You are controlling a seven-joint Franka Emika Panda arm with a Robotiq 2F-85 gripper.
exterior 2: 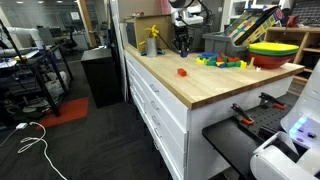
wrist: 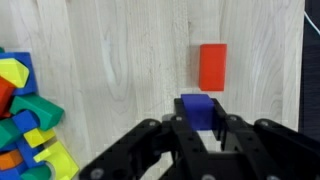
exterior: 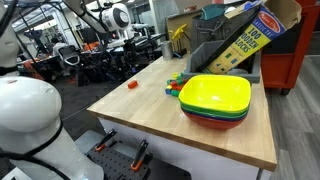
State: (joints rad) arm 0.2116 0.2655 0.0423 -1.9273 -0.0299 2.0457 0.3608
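Wrist view: tool [wrist: 198, 122] sits nearest the lens and enters from the bottom edge. Its black fingers [wrist: 170, 130] are set narrow. The blue block [wrist: 196, 103] sits between them with a finger against each side, so the tool is closed on it. Only the block's top and near face show. Whether its underside meets the table [wrist: 120, 50] cannot be told from here.

Just beyond the blue block, and apart from it, is a red block [wrist: 212, 67]. It lies flat on the wood with its long side running away from the tool. A pile of blocks [wrist: 25, 120] sits at the left edge of this view: blue, yellow, green and red, jumbled and touching one another. The pile is well apart from the tool.

Arm [exterior 2: 186, 12], in an exterior view: it comes in from the top of the frame with the last link near vertical. The wrist points straight down over the far part of the table. The tool hangs low over the wood, behind the red block. The held block shows as a small blue shape at the fingertips.

In both exterior views the arm stands at the far side of the table, its white links reaching up and out over it.

Stack of bowls [exterior: 215, 100]: yellow on green on red, near the table's close corner and well apart from the tool. A box [exterior: 250, 40], yellow and red with printing on it, leans tilted behind the bowls.
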